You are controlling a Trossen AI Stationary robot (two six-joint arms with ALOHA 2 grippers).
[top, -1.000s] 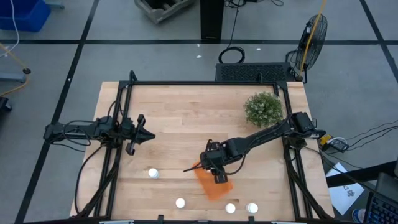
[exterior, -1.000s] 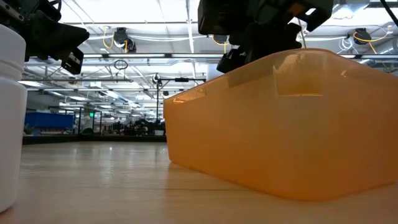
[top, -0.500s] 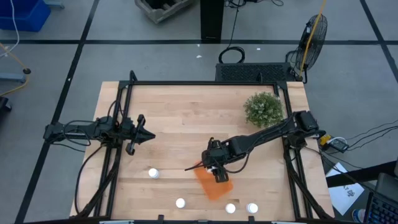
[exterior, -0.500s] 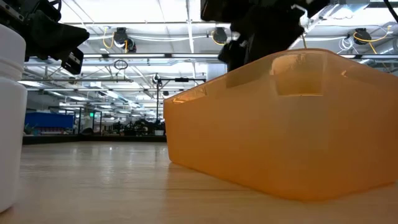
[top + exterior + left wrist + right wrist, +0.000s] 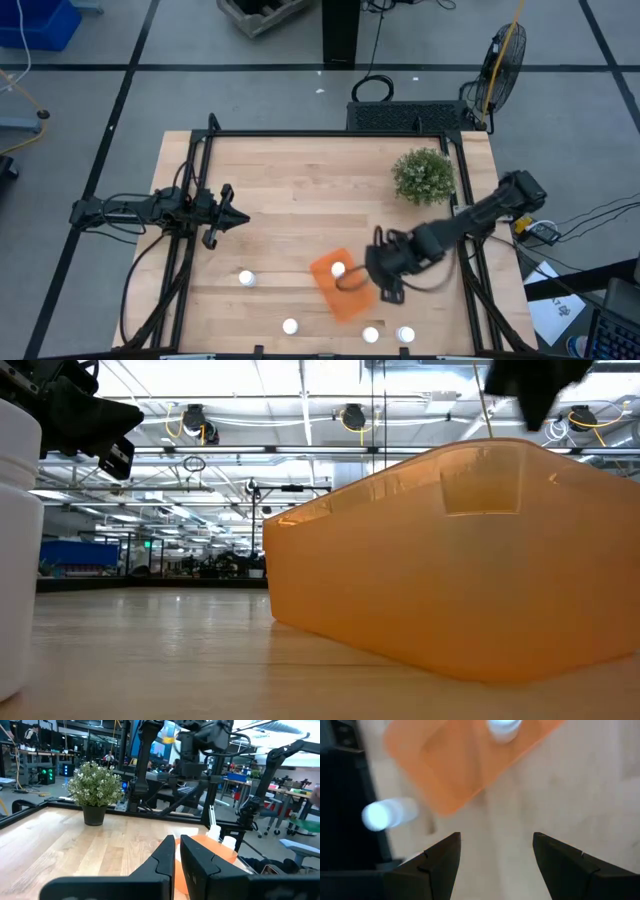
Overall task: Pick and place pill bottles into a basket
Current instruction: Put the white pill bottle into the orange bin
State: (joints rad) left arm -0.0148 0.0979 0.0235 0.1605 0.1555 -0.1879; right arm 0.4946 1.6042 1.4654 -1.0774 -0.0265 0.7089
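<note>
The orange basket lies on the table near the front middle and fills the low view. One white pill bottle stands in its far end, also in the right wrist view. Several more bottles stand on the table: one left of the basket, one at the near edge, and two near the front right. My right gripper is open and empty, just right of the basket, above the table. My left gripper is shut and empty at the table's left.
A green potted plant stands at the back right, also in the left wrist view. Black frame rails run along the table's left and right sides. Bare wood lies between the left gripper and the basket.
My right gripper has gone from above the basket toward the table's right edge and now stands beside the basket. A white bottle now shows standing in the basket's far end, where the gripper was. The basket has stayed in place.
</note>
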